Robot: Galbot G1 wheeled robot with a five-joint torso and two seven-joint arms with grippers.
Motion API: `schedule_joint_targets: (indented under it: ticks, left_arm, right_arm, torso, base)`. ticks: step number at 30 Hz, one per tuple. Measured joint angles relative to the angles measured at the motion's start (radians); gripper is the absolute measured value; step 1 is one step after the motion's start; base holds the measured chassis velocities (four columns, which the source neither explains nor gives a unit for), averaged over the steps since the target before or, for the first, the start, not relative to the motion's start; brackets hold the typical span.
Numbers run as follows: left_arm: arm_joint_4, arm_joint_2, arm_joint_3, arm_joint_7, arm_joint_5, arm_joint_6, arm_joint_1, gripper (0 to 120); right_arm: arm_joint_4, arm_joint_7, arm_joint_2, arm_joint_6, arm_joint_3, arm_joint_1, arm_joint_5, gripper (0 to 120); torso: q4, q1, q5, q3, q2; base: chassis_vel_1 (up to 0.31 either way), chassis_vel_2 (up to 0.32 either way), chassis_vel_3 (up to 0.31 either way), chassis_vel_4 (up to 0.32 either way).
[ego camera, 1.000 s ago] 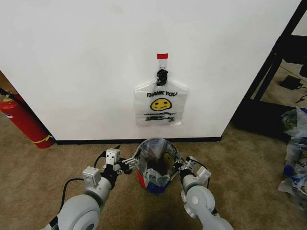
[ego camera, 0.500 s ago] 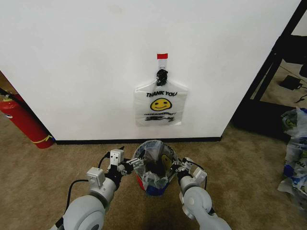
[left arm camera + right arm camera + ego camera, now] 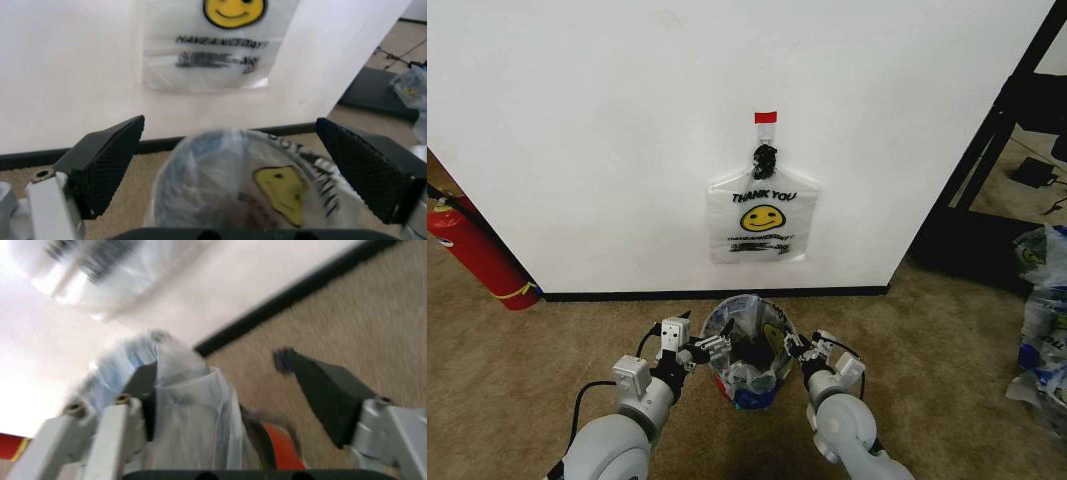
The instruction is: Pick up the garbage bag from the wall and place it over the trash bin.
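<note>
The garbage bag (image 3: 749, 330), crumpled and translucent with a yellow smiley, is draped over the trash bin (image 3: 725, 384), whose red bottom band shows through. My left gripper (image 3: 703, 352) stands open at the bag's left side; in the left wrist view the bag (image 3: 233, 185) lies beyond its spread fingers (image 3: 107, 162). At the bag's right side is my right gripper (image 3: 798, 348), also open. In the right wrist view the bag's film (image 3: 187, 405) lies against one finger (image 3: 143, 390), and the bin's red band (image 3: 280, 445) shows below.
Another flat smiley bag (image 3: 761, 215) hangs on the white wall (image 3: 607, 150) from a black hook (image 3: 765, 158) under red tape (image 3: 766, 117). A red fire extinguisher (image 3: 477, 250) leans at the left. A dark rack (image 3: 997, 150) and filled bags (image 3: 1042, 320) stand at the right.
Both grippers have drawn slightly closer in along the bin's sides. The bag's mouth looks about as wide as before and sits lower on the bin.
</note>
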Motion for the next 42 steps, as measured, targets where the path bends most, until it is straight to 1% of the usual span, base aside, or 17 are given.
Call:
schedule_joint_targets:
  ticks: [1, 4, 9, 15, 17, 21, 22, 23, 25, 26, 27, 28, 30, 31, 34, 37, 42]
  left_arm:
    - [0.000, -0.001, -0.004, 0.000, 0.000, 0.000, 0.001, 100]
    - [0.000, -0.009, -0.019, 0.001, 0.000, -0.002, 0.013, 100]
    - [-0.005, -0.012, -0.023, 0.002, 0.001, -0.002, 0.025, 100]
    - [-0.031, -0.014, -0.031, 0.003, 0.016, -0.003, 0.041, 100]
    - [-0.032, -0.019, -0.051, 0.014, 0.028, -0.022, 0.053, 100]
    - [0.037, -0.067, -0.127, 0.066, 0.075, -0.163, 0.096, 100]
    - [0.051, -0.081, -0.144, 0.077, 0.074, -0.194, 0.106, 100]
    - [0.051, -0.081, -0.144, 0.077, 0.074, -0.194, 0.106, 100]
    - [0.098, -0.125, -0.201, 0.131, 0.086, -0.296, 0.150, 100]
    - [0.111, -0.135, -0.213, 0.144, 0.100, -0.324, 0.162, 100]
    - [0.139, -0.163, -0.248, 0.176, 0.133, -0.398, 0.194, 100]
    - [0.150, -0.175, -0.263, 0.190, 0.145, -0.435, 0.212, 100]
    - [0.180, -0.216, -0.303, 0.219, 0.200, -0.561, 0.259, 100]
    - [0.180, -0.216, -0.303, 0.219, 0.200, -0.561, 0.259, 100]
    - [0.204, -0.267, -0.340, 0.223, 0.292, -0.702, 0.307, 100]
    - [0.194, -0.298, -0.357, 0.220, 0.315, -0.734, 0.355, 100]
    - [0.187, -0.305, -0.352, 0.205, 0.339, -0.735, 0.379, 100]
  right_arm:
    - [0.015, -0.003, -0.005, 0.001, 0.002, -0.005, -0.004, 68]
    - [0.087, -0.006, -0.037, -0.003, 0.011, -0.040, -0.020, 84]
    - [0.113, 0.002, -0.056, -0.020, 0.019, -0.069, -0.047, 98]
    - [0.108, -0.053, -0.048, 0.035, 0.020, -0.082, -0.099, 100]
    - [0.120, -0.098, -0.046, 0.101, 0.028, -0.098, -0.154, 100]
    - [0.160, -0.199, -0.032, 0.295, 0.092, -0.187, -0.392, 100]
    - [0.166, -0.211, -0.028, 0.323, 0.107, -0.207, -0.434, 100]
    - [0.166, -0.211, -0.028, 0.323, 0.107, -0.207, -0.434, 100]
    - [0.196, -0.252, -0.008, 0.427, 0.182, -0.309, -0.575, 100]
    - [0.204, -0.258, -0.003, 0.446, 0.193, -0.332, -0.594, 100]
    - [0.224, -0.268, 0.011, 0.492, 0.218, -0.396, -0.634, 100]
    - [0.236, -0.273, 0.021, 0.522, 0.233, -0.431, -0.657, 100]
    - [0.259, -0.286, 0.052, 0.598, 0.261, -0.505, -0.705, 100]
    - [0.259, -0.286, 0.052, 0.598, 0.261, -0.505, -0.705, 100]
    - [0.288, -0.296, 0.091, 0.671, 0.279, -0.579, -0.752, 100]
    - [0.302, -0.299, 0.117, 0.721, 0.287, -0.629, -0.786, 100]
    - [0.288, -0.301, 0.125, 0.751, 0.299, -0.645, -0.798, 100]
  torso:
    - [0.0000, 0.000, 0.0001, 0.000, 0.000]
    - [0.0000, 0.000, -0.0003, 0.000, 0.000]
    - [-0.0001, 0.000, -0.0001, 0.000, 0.000]
    - [0.0001, 0.000, 0.0002, 0.000, 0.000]
    - [0.0001, 0.000, 0.0001, 0.000, 0.000]
    - [-0.0001, 0.000, -0.0004, 0.000, 0.000]
    - [0.0002, 0.000, 0.0000, 0.000, 0.000]
    - [0.0002, 0.000, 0.0000, 0.000, 0.000]
    - [-0.0003, 0.000, -0.0002, 0.000, 0.000]
    - [-0.0002, 0.000, -0.0002, 0.000, 0.000]
    - [-0.0002, 0.000, 0.0000, 0.000, 0.000]
    - [-0.0003, 0.000, -0.0003, 0.000, 0.000]
    - [0.0000, 0.000, -0.0002, 0.000, 0.000]
    - [0.0000, 0.000, -0.0002, 0.000, 0.000]
    - [0.0000, 0.000, -0.0004, 0.000, 0.000]
    - [0.0001, 0.000, 0.0000, 0.000, 0.000]
    - [0.0001, 0.000, 0.0000, 0.000, 0.000]
  base:
    - [0.000, 0.000, 0.000, 0.000]
    - [0.000, 0.000, 0.000, 0.000]
    - [0.000, 0.000, 0.000, 0.000]
    - [0.000, 0.000, 0.000, 0.000]
    - [0.000, 0.000, 0.000, 0.000]
    - [0.000, 0.000, 0.000, 0.000]
    - [0.000, 0.000, 0.000, 0.000]
    - [0.000, 0.000, 0.000, 0.000]
    - [0.000, 0.000, 0.000, 0.000]
    - [0.000, 0.000, 0.000, 0.000]
    - [0.000, 0.000, 0.000, 0.000]
    - [0.000, 0.000, 0.000, 0.000]
    - [0.000, 0.000, 0.000, 0.000]
    - [0.000, 0.000, 0.000, 0.000]
    - [0.000, 0.000, 0.000, 0.000]
    - [0.000, 0.000, 0.000, 0.000]
    - [0.000, 0.000, 0.000, 0.000]
